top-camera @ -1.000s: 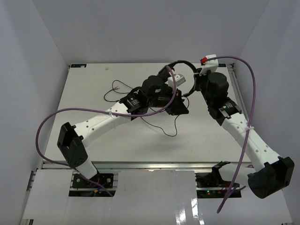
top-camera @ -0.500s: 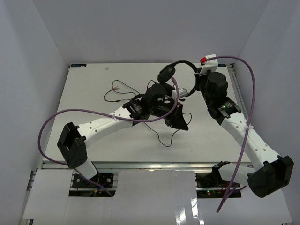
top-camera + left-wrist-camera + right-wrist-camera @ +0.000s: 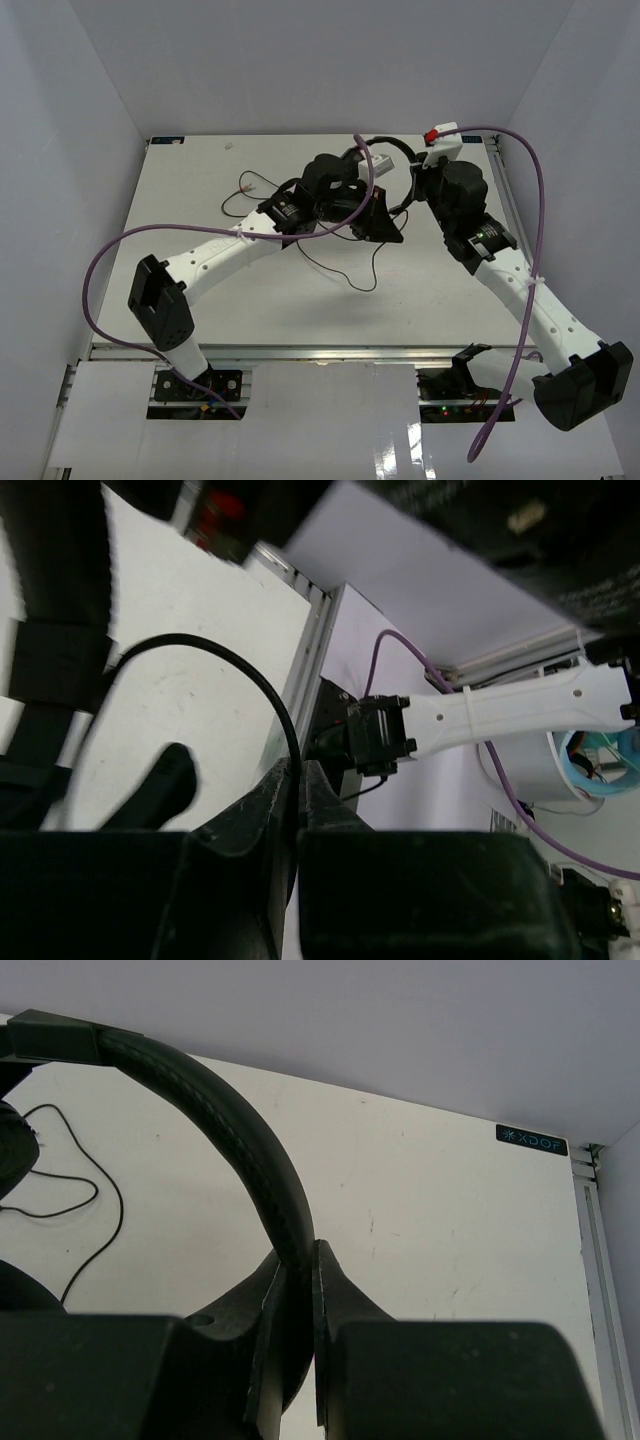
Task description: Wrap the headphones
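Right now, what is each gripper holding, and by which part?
The right gripper clamps the headphones by the headband; the left gripper pinches their thin cord.

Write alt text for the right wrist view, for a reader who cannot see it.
The right gripper is shut on the headphones at their black headband, which arches up and left from between its jaws. Behind lies the white table, with the thin black cord looping at the left and a dark label near its far edge.
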Controlling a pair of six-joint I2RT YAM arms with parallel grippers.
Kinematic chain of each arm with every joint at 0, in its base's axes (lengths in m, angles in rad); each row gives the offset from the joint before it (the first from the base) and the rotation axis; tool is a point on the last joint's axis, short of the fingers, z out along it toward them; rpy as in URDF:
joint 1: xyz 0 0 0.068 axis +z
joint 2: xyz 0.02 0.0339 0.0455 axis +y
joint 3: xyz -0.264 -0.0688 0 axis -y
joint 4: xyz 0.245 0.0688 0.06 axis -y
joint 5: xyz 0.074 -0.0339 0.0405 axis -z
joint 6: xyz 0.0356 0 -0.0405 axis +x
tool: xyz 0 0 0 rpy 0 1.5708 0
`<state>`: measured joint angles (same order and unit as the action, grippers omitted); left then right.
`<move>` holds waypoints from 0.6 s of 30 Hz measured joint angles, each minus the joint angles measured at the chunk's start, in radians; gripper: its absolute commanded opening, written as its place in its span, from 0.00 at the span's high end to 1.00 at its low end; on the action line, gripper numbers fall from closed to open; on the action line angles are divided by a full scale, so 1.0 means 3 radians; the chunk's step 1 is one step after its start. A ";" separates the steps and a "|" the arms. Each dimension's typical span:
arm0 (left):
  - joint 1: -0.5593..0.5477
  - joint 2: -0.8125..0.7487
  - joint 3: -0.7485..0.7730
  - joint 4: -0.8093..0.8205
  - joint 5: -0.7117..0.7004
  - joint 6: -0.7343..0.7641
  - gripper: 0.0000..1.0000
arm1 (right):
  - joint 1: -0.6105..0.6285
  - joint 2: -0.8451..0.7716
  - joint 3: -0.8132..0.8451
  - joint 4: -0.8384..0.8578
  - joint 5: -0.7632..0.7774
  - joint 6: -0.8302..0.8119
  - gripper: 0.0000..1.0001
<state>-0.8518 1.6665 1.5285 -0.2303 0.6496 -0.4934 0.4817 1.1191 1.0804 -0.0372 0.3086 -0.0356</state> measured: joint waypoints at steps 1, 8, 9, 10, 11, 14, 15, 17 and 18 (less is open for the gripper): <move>0.0046 0.0000 0.0042 -0.0012 -0.0001 0.0004 0.85 | 0.0010 -0.0036 -0.0035 -0.0003 -0.0006 -0.0001 0.92; 0.0354 -0.0013 0.0263 -0.0116 -0.0022 0.0024 0.84 | 0.0056 -0.0166 -0.0258 -0.0025 -0.0039 -0.0049 0.92; 0.0396 -0.0014 0.0288 -0.0144 -0.0022 0.0024 0.84 | 0.0063 -0.0169 -0.0276 -0.0033 -0.0049 -0.0066 0.92; 0.0440 -0.0014 0.0319 -0.0183 -0.0021 0.0025 0.84 | 0.0072 -0.0172 -0.0291 -0.0040 -0.0061 -0.0084 0.92; 0.0483 -0.0014 0.0356 -0.0224 -0.0020 0.0028 0.84 | 0.0081 -0.0178 -0.0308 -0.0044 -0.0071 -0.0104 0.92; 0.0603 -0.0012 0.0516 -0.0347 -0.0013 0.0054 0.84 | 0.0104 -0.0208 -0.0351 -0.0050 -0.0088 -0.0182 0.92; 0.0646 -0.0009 0.0591 -0.0390 -0.0005 0.0072 0.84 | 0.0108 -0.0223 -0.0366 -0.0048 -0.0093 -0.0212 0.92; 0.0732 0.0013 0.0792 -0.0527 0.0018 0.0122 0.84 | 0.0118 -0.0254 -0.0387 -0.0047 -0.0109 -0.0277 0.92; 0.0772 0.0055 0.0944 -0.0585 0.0034 0.0155 0.84 | 0.0119 -0.0273 -0.0397 -0.0044 -0.0129 -0.0326 0.92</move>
<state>-0.6202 1.6829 1.8116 -0.4058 0.6597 -0.4469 0.5173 1.0373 0.9612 -0.0503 0.2699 -0.1334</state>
